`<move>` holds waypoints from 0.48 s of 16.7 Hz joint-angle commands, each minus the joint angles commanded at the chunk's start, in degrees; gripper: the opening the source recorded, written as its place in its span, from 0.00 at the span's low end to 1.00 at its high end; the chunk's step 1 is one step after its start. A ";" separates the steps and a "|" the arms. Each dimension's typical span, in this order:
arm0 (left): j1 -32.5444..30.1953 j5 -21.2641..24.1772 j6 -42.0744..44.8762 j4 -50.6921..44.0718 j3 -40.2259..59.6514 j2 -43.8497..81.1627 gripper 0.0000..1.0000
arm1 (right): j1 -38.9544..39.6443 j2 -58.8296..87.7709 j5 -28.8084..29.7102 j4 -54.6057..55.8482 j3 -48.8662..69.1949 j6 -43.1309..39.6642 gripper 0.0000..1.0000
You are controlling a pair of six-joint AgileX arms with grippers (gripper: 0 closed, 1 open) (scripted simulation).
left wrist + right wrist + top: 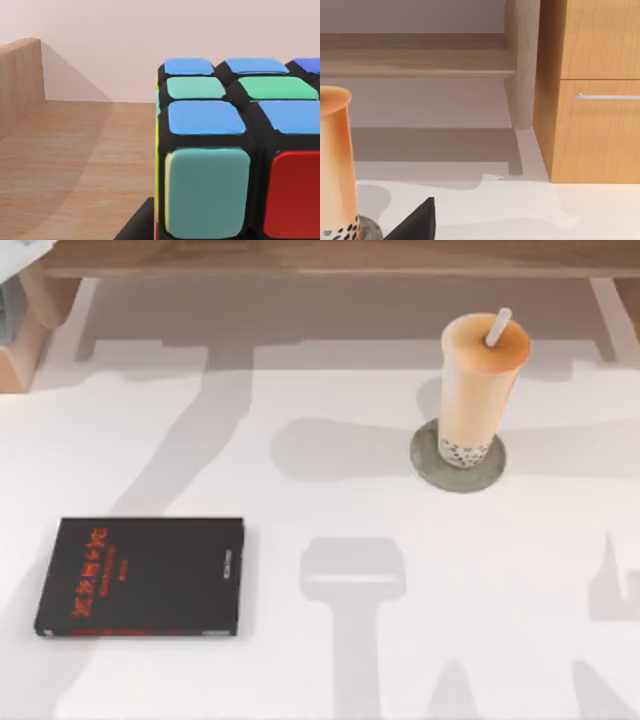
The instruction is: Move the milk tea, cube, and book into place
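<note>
The milk tea point(478, 390) stands upright on a round grey coaster point(430, 465) at the table's back right, its white straw up. In the right wrist view the milk tea point(335, 165) is close, beside a dark part of my right gripper point(415, 222). The cube point(235, 150), with blue, green, teal and red stickers, looms very close in the left wrist view over a wooden shelf board point(75, 170). A dark part of my left gripper point(137, 225) lies at its lower edge. Whether the cube is held or resting I cannot tell. The book is at the table's front left.
A thin black book with red lettering point(140, 576) lies flat at the table's front left. A wooden shelf point(320, 258) runs along the back edge. A wooden cabinet with a handled drawer point(595, 90) and a shelf leg point(520, 65) stand behind the drink.
</note>
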 joint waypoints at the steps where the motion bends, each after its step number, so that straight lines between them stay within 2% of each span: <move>1: 0.10 -0.47 -0.28 1.16 1.92 0.52 0.00 | 0.00 0.00 0.00 0.00 0.00 0.00 1.00; 5: 1.87 -1.11 -1.04 4.17 13.90 6.32 0.00 | 0.00 0.00 0.00 0.00 0.00 0.00 1.00; 8: 4.06 1.33 -0.76 1.11 20.82 13.25 0.00 | 0.00 0.00 0.00 0.00 0.00 0.00 1.00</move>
